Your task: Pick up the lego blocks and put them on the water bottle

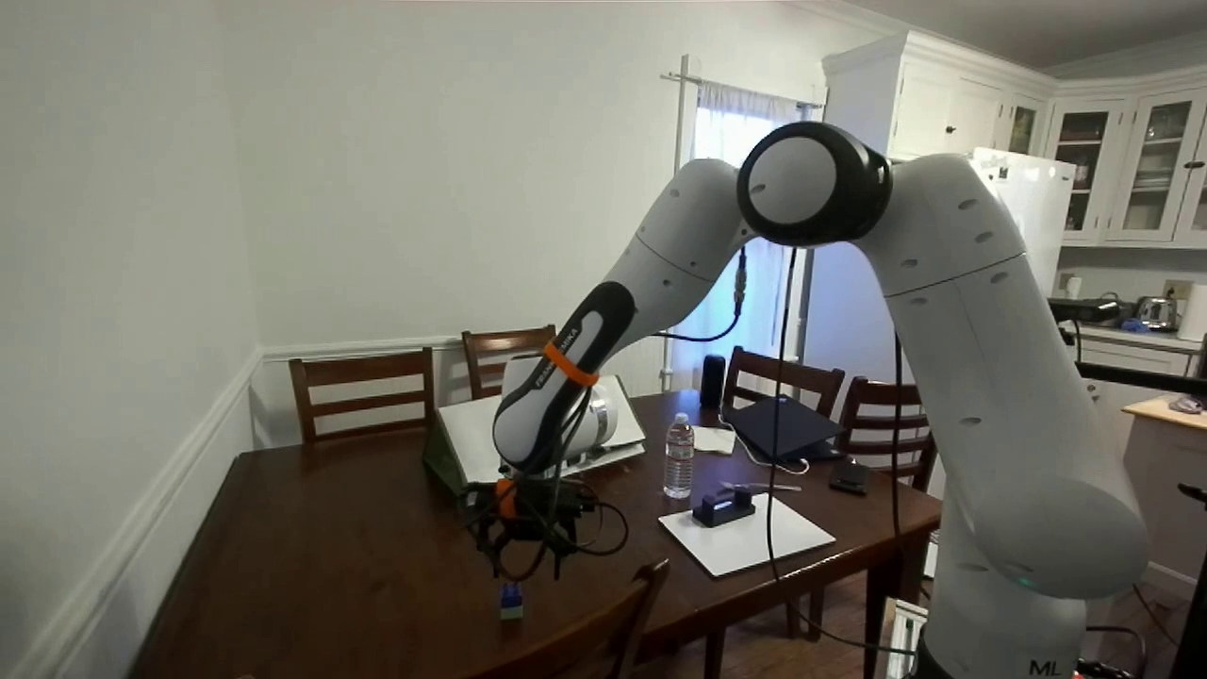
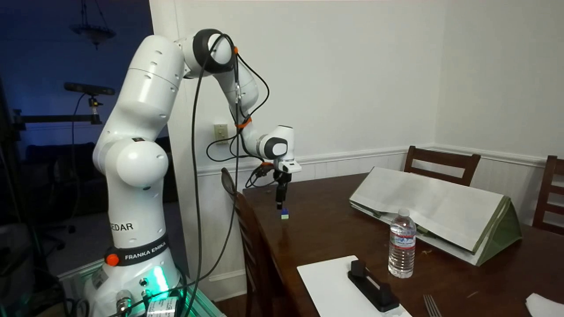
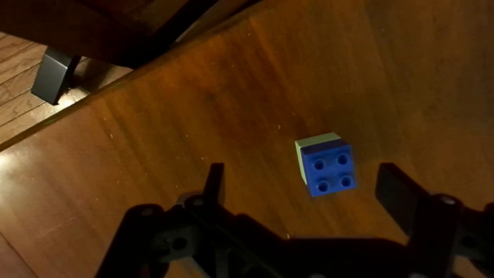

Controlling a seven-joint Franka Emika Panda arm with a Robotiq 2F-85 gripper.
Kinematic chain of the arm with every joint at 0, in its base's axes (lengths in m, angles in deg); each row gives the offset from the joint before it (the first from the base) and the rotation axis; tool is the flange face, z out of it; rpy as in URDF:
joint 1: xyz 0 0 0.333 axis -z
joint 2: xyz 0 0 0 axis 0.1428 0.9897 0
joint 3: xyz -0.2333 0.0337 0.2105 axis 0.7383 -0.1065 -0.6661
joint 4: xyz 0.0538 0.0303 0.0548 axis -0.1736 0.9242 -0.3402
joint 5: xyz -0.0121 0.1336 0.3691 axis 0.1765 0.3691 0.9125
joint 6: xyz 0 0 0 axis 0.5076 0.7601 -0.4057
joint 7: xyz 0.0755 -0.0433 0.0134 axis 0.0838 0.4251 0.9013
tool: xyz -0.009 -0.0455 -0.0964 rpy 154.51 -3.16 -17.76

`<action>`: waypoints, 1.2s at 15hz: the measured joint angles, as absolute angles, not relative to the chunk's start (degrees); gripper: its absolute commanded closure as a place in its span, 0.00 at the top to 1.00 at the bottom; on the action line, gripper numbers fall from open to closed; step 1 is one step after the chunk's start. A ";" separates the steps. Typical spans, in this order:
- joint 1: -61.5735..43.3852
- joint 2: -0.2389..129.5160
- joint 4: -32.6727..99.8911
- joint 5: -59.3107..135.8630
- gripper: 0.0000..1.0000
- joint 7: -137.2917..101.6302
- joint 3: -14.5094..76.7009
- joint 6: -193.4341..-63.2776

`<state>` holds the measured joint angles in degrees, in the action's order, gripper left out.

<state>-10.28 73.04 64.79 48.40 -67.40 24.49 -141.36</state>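
Note:
The lego blocks (image 1: 511,602) are a small stack, a blue one on a pale green one, upright on the dark wooden table. They also show in an exterior view (image 2: 284,214) and in the wrist view (image 3: 329,168). My gripper (image 3: 301,168) is open and empty, pointing down above the blocks. In the wrist view the blocks lie between the fingers, nearer the right finger, touching neither. The gripper shows above the blocks in both exterior views (image 1: 527,570) (image 2: 280,207). The clear water bottle (image 1: 678,462) stands upright on the table, also in an exterior view (image 2: 402,248); it is outside the wrist view.
A large white open book with green sides (image 2: 432,207) stands tented behind the bottle. A white sheet (image 1: 773,547) bears a black object (image 1: 724,507). A fork (image 2: 432,306) and a dark laptop (image 1: 783,426) lie beyond. A chair (image 2: 249,237) stands at the table edge near the blocks.

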 measured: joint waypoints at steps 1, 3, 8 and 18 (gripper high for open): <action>-10.48 74.28 63.78 48.96 1.00 -66.95 24.50 -141.36; -10.82 76.52 62.00 49.56 1.00 -65.80 24.51 -141.36; -11.40 80.59 58.58 50.03 0.69 -62.17 24.84 -141.44; -11.75 82.86 54.80 50.03 0.11 -58.91 25.77 -141.26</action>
